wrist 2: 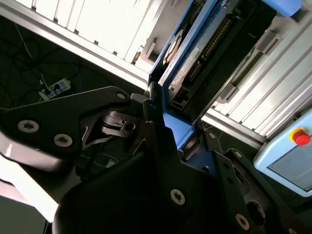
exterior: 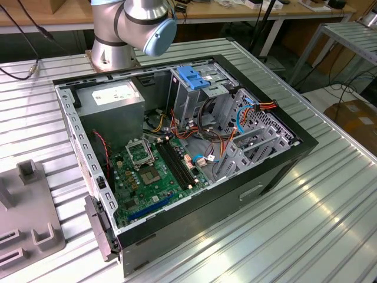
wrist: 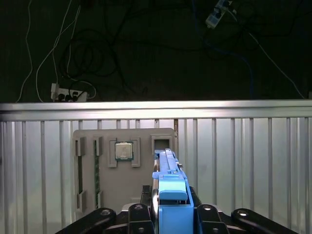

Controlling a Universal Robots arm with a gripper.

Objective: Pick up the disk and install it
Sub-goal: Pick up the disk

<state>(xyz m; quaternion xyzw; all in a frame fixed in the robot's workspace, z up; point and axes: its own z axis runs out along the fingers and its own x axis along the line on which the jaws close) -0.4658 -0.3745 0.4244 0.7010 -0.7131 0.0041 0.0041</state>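
Watch for the flat grey metal disk with bright blue plastic carrier rails [wrist: 168, 170] pivoting or sliding in the grip. The black gripper [wrist: 171, 213] is clamped on it, fingers pressing either side near one end. Most of its length sticks out unsupported, so any bump could lever it askew.

The bigger hazard, I judge, sits inside the open black computer case [exterior: 277, 171] on the ribbed aluminium surface [exterior: 330, 224]. Loops of orange and red cables [exterior: 207, 112] hang right beside the grey metal drive cage [exterior: 185, 100] under its blue plastic bracket [exterior: 193, 76]. A rail could snag one of them, or meet the cage crooked and jam.

In the first wrist view the disk juts edge-on from between the fingers. It is held in the air well above the surface, over the grey slotted fixture tray [wrist: 141, 185] that carries a square silver processor chip [wrist: 124, 150].
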